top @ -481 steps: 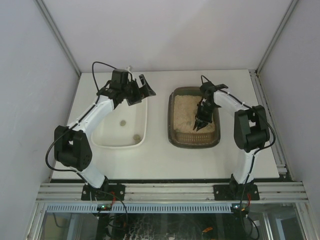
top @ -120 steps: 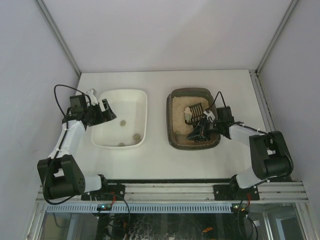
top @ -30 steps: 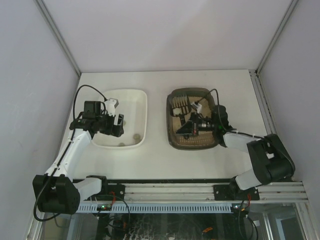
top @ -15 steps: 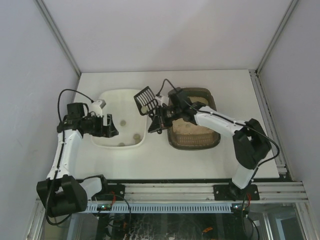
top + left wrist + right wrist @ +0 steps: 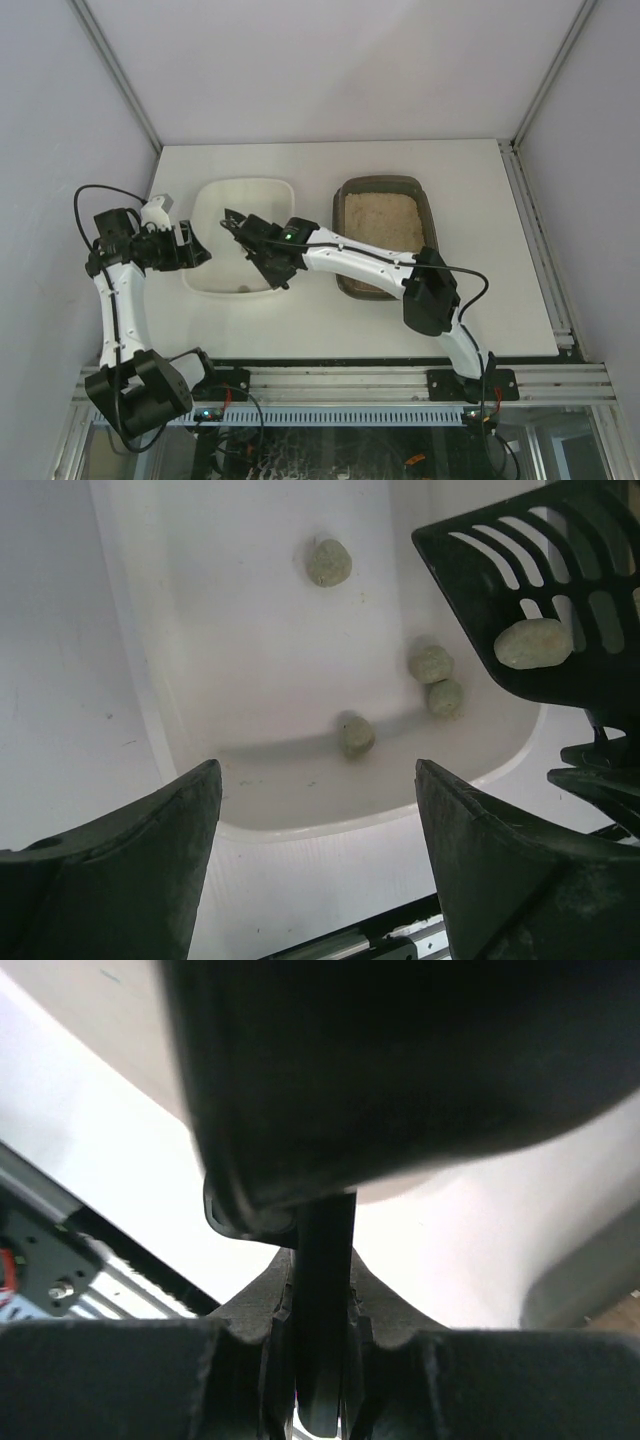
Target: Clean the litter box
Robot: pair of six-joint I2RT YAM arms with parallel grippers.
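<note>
The litter box, a dark brown tray of pale sand, sits right of centre with my right arm over its near part. My right gripper reaches left across the white tray and is shut on the handle of the black slotted scoop. In the left wrist view the scoop hovers over the tray's right side with one pale clump lying on it. My left gripper stands open at the tray's left rim with nothing between its fingers.
Several greenish clumps lie on the floor of the white tray. The metal rail with both arm bases runs along the near table edge. Cage posts and walls close in the left, right and back.
My right arm has swung left, carrying the scoop from the litter box to above the white tray. My left gripper has drawn back to the tray's left rim, its jaws a little narrower.
</note>
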